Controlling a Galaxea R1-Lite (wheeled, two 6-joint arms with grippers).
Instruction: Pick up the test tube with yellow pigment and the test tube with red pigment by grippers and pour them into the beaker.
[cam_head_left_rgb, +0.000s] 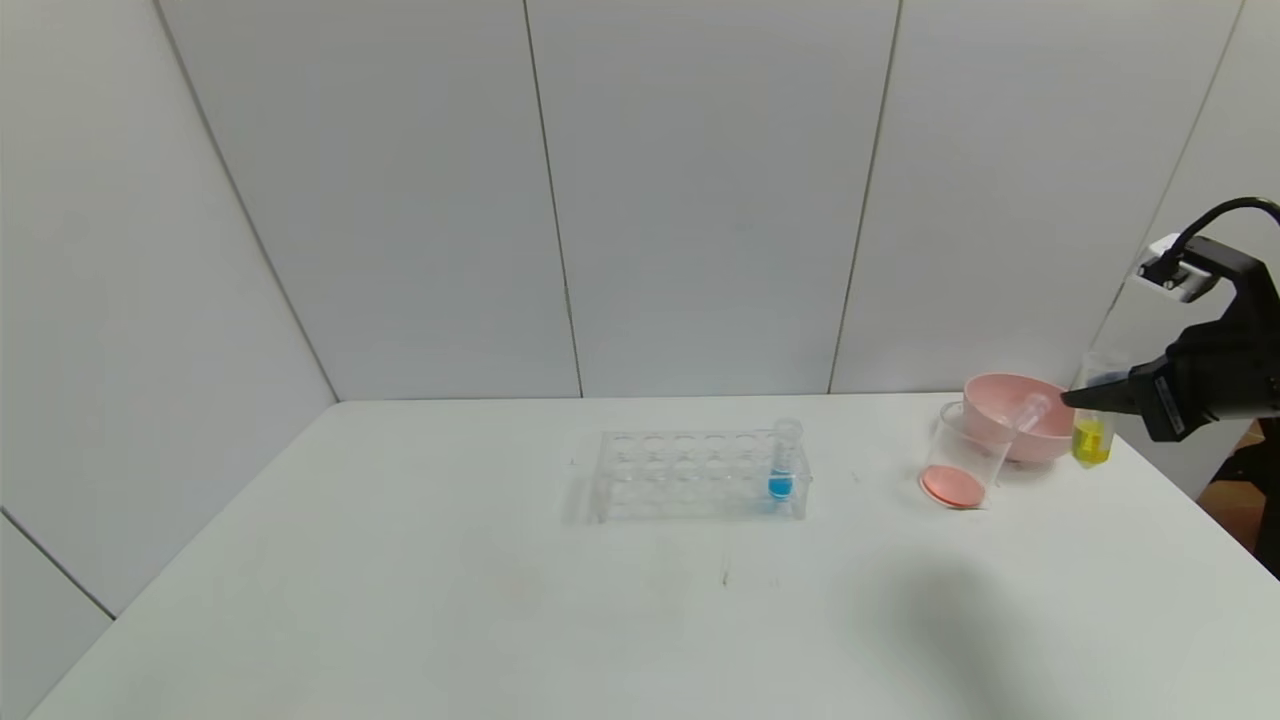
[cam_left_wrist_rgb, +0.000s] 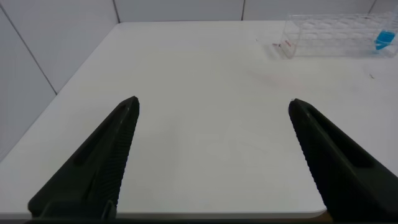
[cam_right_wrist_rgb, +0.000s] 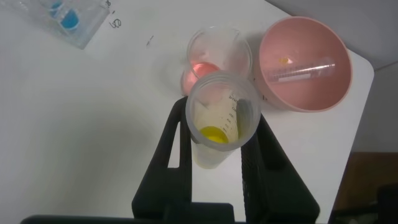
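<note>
So the right claw (cam_right_wrist_rgb: 217, 158) is clamped on the yellow pigment tube (cam_right_wrist_rgb: 219, 121), upright beside the beaker (cam_head_left_rgb: 962, 455), presumably so nothing spills; left claw (cam_left_wrist_rgb: 211, 162) sits apart, idle.

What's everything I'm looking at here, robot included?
Table: one, white, under everything.
Tube rack: one, clear, middle of the table.
Tube with blue liquid: one, standing upright at the rack's right end.
Beaker: one, clear, with orange-red liquid at the bottom, right of the rack and in front of the bowl.
Bowl: one, pink, far right of the table.
Empty tube: one, clear, lying in the bowl.
Tube with yellow liquid: one, clear, upright beside the bowl, held by the right gripper.
Right gripper: black, closed on the yellow tube.
Left gripper: black, open, over bare table left of the rack.
</note>
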